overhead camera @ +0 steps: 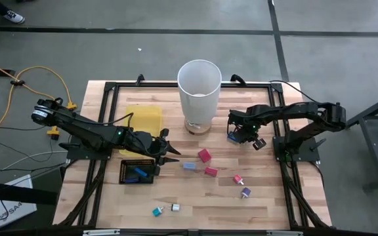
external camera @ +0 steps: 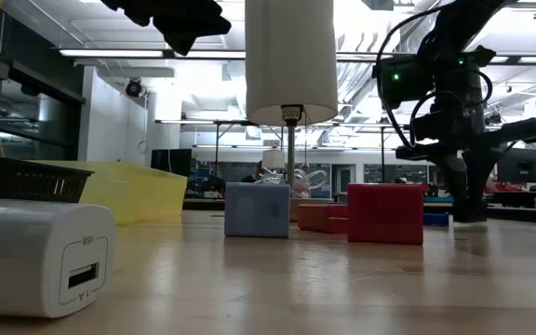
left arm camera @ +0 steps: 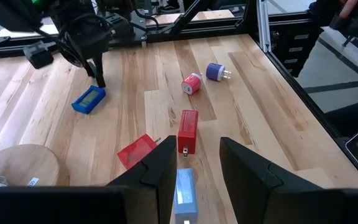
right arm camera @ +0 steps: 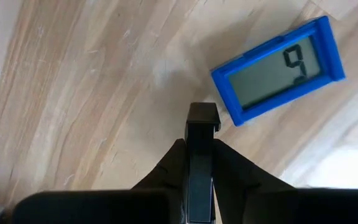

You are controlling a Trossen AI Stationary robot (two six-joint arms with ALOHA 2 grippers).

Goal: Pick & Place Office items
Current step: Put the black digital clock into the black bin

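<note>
- Nearest the low camera: a white USB charger lying on the wooden table, its port facing the lens.
- Just beside it in the overhead view, a teal charger, near the front edge.
- Behind these, mid-table: a light blue block, a flat red piece and a red charger, close together.
- Farther right: a pink plug and a purple plug.
- Left gripper hovering above the light blue block, fingers apart, nothing between them.
- Black mesh tray under the left arm, holding a blue item; yellow tray behind it.
- Tall white lamp on a round wooden base at the back centre.
- Right gripper low over the table right of the lamp, fingers closed on a thin black item.
- Just beside its tip, a blue digital counter flat on the wood, display reading 9.
</note>
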